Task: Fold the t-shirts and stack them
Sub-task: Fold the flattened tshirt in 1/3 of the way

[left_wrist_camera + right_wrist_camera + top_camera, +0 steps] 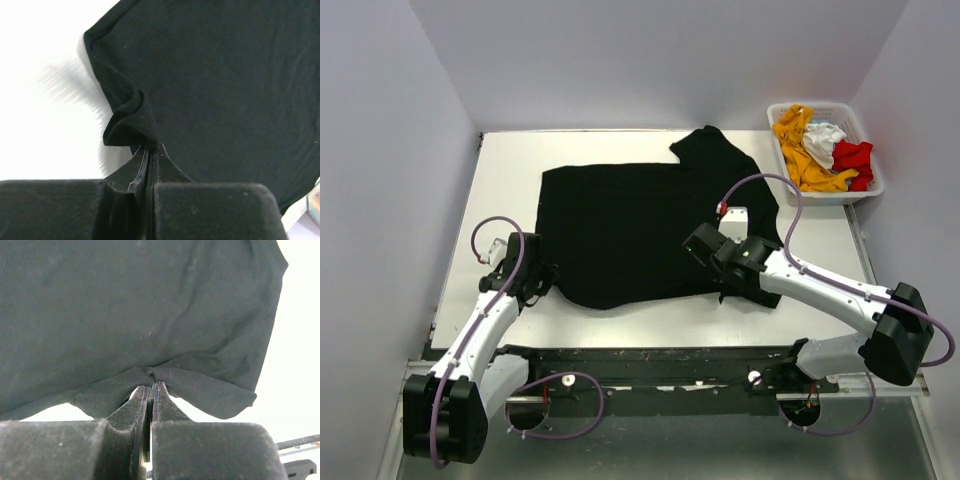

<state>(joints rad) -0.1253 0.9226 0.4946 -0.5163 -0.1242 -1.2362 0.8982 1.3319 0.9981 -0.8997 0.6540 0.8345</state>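
The large black t-shirt lies spread on the white table. My left gripper is shut on the shirt's near left edge. In the left wrist view its tips pinch a bunched fold of the black cloth. My right gripper is shut on the near hem at the right. In the right wrist view its tips pinch the puckered hem of the shirt. The orange-yellow, white and red shirts lie crumpled in the basket.
The white slatted basket stands at the table's far right corner. Bare white table shows left of the black shirt and along the near edge. Grey walls close in the left, back and right sides.
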